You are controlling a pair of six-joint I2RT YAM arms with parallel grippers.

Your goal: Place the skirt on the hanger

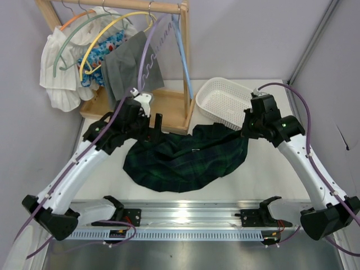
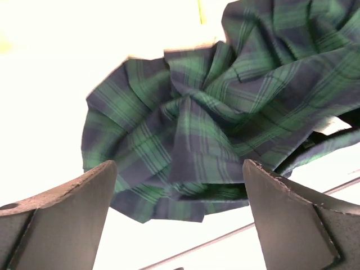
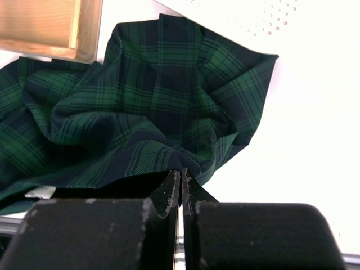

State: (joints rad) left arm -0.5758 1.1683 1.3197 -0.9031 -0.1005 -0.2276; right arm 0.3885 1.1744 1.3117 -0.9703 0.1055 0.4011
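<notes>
A robotics lab bench, I'd say: bare grey partition walls [image 1: 253, 34] around a white table [image 1: 275, 169], an aluminium mounting rail [image 1: 191, 216] along its near edge.

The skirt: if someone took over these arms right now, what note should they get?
The left gripper is open over the skirt's left edge and holds nothing.
The right gripper is shut on the skirt's right edge.
The skirt lies crumpled on the table. The purple hanger hangs on the rack, untouched.
Done: one edge gripped.
Left: grip the other side, lift, and fit the skirt onto the hanger.
</notes>
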